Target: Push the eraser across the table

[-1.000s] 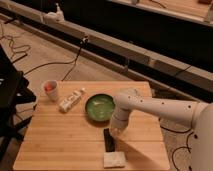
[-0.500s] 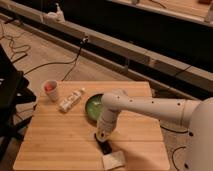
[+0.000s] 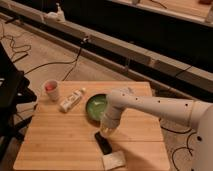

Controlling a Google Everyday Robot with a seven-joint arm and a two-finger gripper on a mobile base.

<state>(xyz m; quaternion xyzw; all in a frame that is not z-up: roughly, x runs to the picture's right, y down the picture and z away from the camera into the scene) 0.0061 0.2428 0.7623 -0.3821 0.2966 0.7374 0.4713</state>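
At the far left corner of the table [image 3: 55, 135] stood a small white cup [image 3: 51, 90] with something reddish inside. Just to its right a pale bottle [image 3: 71, 100] lay on its side, slanted, its cap end pointing toward the far edge. Further right, about midway along the far half of the table, sat a green bowl [image 3: 95, 107]; the bottle and the bowl were near each other but apart.

The eraser [image 3: 103, 144] lay flat on the bamboo in the near half of the table, a little right of the middle and closer to the near edge than to the far one. Its long side ran slantwise, from up-left to down-right. The tool [image 3: 107, 133] hung at a tilt over the eraser's far end, between the bowl's near rim and the eraser. Its tip was right at the black block, on the side toward the bowl. From where I stood I could not tell whether it touched the eraser, nor whether the tool was clenched or released; it held nothing that I could see.

Just past the eraser's near end, close against the near edge, lay a pale beige pad [image 3: 114, 161]. The white arm [image 3: 160, 109] reached in from beyond the right edge, crossing above the table's right half before bending down to the tool.
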